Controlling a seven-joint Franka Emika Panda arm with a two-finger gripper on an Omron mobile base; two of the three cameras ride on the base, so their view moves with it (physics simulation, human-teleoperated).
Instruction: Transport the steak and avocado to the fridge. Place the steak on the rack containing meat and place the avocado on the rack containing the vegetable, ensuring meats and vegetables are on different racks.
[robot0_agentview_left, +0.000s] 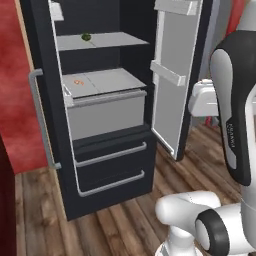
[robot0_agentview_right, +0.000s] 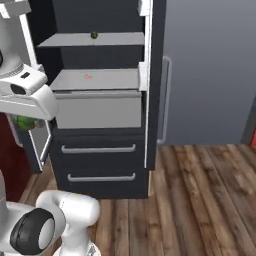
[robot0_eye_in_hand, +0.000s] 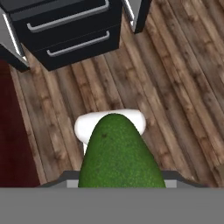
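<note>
My gripper (robot0_agentview_right: 25, 119) hangs to the right of the open fridge (robot0_agentview_left: 112, 167), shut on the avocado (robot0_eye_in_hand: 120, 153), a dark green bumpy fruit that covers the fingertips in the hand view. A bit of that green also peeks out under the white hand (robot0_agentview_right: 21, 124). Inside the fridge, the rack containing meat (robot0_agentview_left: 112, 79) carries a small orange piece of meat (robot0_agentview_left: 78, 82) above a pale drawer front. One level up, the rack containing the vegetable (robot0_agentview_left: 117, 40) holds a small green vegetable (robot0_agentview_left: 86, 36). The steak is out of view.
The fridge door (robot0_agentview_left: 175, 75) stands swung open to the right, with white bins on it, close to the hand. Two dark drawers with bar handles (robot0_agentview_left: 111, 154) sit low in the fridge. Below lies a wooden floor (robot0_eye_in_hand: 175, 87). A red wall (robot0_agentview_left: 12, 100) stands to the left.
</note>
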